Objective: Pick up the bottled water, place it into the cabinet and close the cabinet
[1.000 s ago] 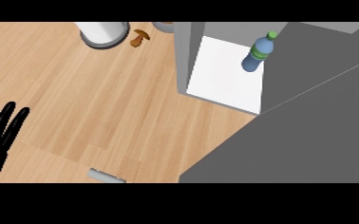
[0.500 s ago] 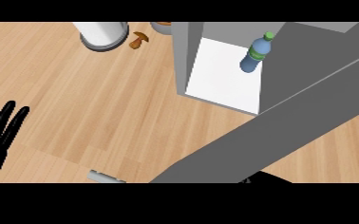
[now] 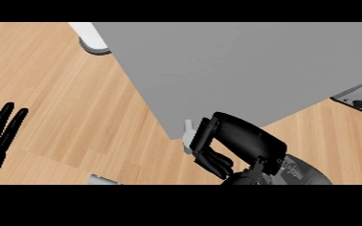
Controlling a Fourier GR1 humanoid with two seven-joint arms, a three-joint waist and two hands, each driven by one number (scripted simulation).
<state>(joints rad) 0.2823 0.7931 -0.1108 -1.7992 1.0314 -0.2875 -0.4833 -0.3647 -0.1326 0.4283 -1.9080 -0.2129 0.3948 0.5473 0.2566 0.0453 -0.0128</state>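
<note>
Judging by what we see, we're on the last step, i.e. closing: the wide flat grey cabinet door [image 3: 233, 72] covers most of the head view and hides the cabinet's inside. The bottled water shows nowhere, so we take it as prob. inside behind that door, but can't confirm. Left to do, approx.: bring the door fully home, then pull the hand off; whether it's shut already we can't tell. Our black right hand [image 3: 244, 141] sits at the door's lower corner, wrist coming in from the lower edge. Its fingers [image 3: 212, 160] are curled and bunched together, just beside the small pale door handle [image 3: 187, 138] w/o wrapping it, holding nothing. Our black left hand [image 3: 10, 124] rests at the view's left edge over the light wooden floor [image 3: 71, 100], fingers straight, slightly apart
</note>
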